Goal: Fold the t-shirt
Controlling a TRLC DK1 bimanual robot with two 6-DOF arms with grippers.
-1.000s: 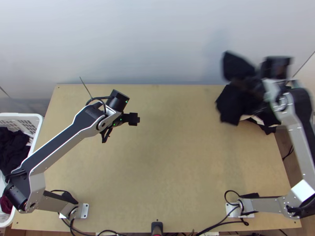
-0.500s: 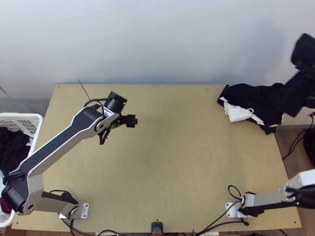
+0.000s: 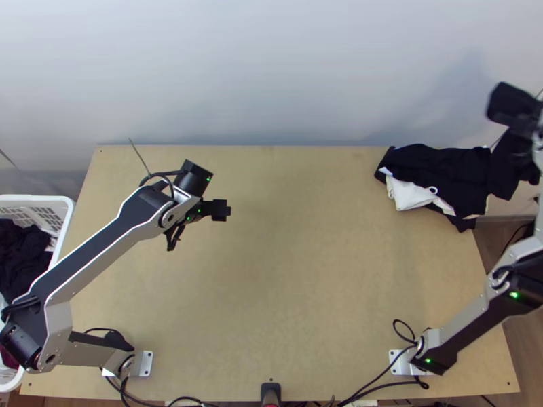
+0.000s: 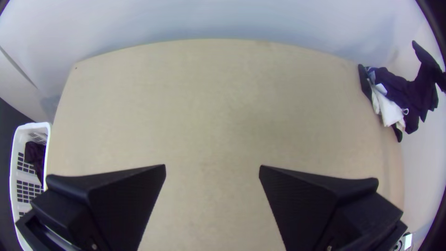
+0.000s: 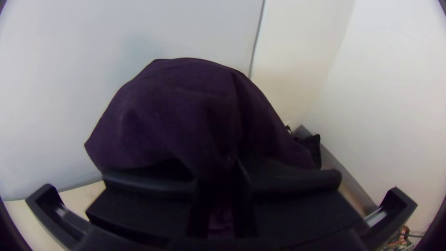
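dark t-shirt gripped above the table's far right corner

the dark t-shirt (image 3: 441, 166) is seen bunched at the far right corner of the wooden table (image 3: 292, 292), with one end raised past the table's right edge. that raised end is gripped by the right gripper (image 3: 524, 124): in the right wrist view its two fingers are drawn close together, with the cloth pinched between them and a rounded flap of it bulging out beyond the fingertips. white cloth (image 3: 409, 195) is exposed along the near side of the dark one; whether it is part of the same garment cannot be told. a small white loop (image 3: 432, 190) is shown against the dark fabric.

the left gripper (image 3: 221, 209) is held over the left part of the table, well apart from the t-shirt. its fingers are spread wide in the left wrist view, and nothing is held between them.

a white basket (image 3: 68, 207) is placed beside the table's left edge, with dark clothing (image 3: 20, 254) heaped inside. the table is backed by a pale wall (image 3: 271, 68).
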